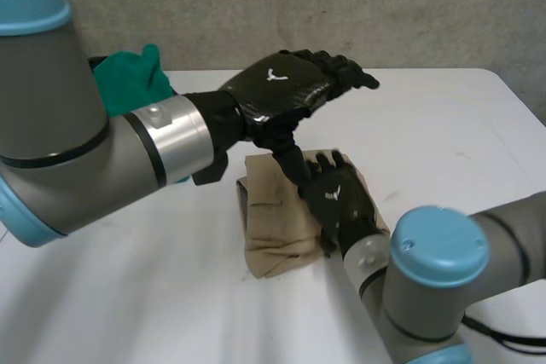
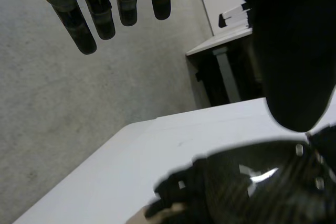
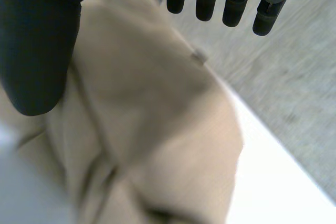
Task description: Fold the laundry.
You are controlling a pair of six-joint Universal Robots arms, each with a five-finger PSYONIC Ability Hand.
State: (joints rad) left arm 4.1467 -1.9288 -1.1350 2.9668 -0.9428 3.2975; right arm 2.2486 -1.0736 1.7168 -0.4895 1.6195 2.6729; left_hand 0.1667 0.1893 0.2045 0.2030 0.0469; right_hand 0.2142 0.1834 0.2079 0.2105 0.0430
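Head view: folded tan fabric garment w/ stitched seams lies near centre of the white table top. Robot's right hand lies palm-down on the bundle's 3 o'clock side, pointing to 12. In the right wrist view its fingers are straight & apart from the thumb, nothing pinched, tan fabric under the palm. Can't tell if it presses or just skims. Robot's left hand hovers in the air at abt 12 o'clock of the bundle, fingers straight, thumb apart, holding nothing. Its thumb hangs down close to the right hand. A crumpled teal cloth sits at 10 o'clock, partly behind the left arm, well apart from the tan piece.

Tan piece looks mostly folded, so prob. a smoothing or last-fold step.

Risks:
- Hands are v. close, so a drop by the left one could knock the right, esp. thumb vs. knuckles.
- Flat palm sliding sideways may drag the top layer & undo the fold, since nothing clamps it.
- Lifting off fast could let the thick edge at 6 o'clock spring open.
- Left arm swinging back toward 10 o'clock may sweep the teal cloth off the table.
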